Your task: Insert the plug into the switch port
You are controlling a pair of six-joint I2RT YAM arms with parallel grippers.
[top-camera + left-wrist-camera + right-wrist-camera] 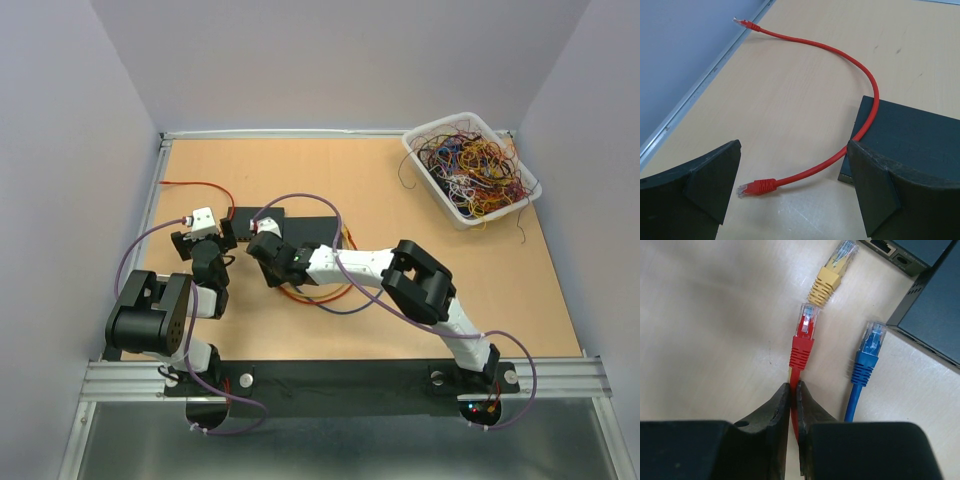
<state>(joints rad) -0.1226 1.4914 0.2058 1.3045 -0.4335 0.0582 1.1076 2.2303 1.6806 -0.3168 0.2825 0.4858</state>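
A: Where's the plug?
B: Red plug (805, 332) is outside the switch (920, 252), just ahead of my right claw (794, 389). Its clear tip points at the boot of a yellow plug (832, 272) and almost touches it. The port (882, 246) is beyond the yellow one, at the top edge of the right wrist view. It looks empty.
A: Grip?
B: Right claw is pinched closed on the red cable (794, 412) just behind the plug's boot, with no gap between the fingers. I can't tell if the plug is lifted or resting on the surface (705, 315).
A: Neighbours?
B: Blue plug (869, 352) is just to the right, roughly parallel and not touching the red one. Its tip is near the corner of a dark housing (935, 315).
A: Left side?
B: Left claw (793, 150) is wide open, holding nothing, over a second red cable (860, 65) that lies loose in an arc. One end plug (757, 186) sits between the fingers (710, 185), untouched. The other end is by the metal rail (690, 100). This cable crosses the corner of a black box (910, 135).
A: Overhead?
B: Both claws are close together over the left half. A white bin (430, 180) of tangled cables sits at the far right corner, well apart.
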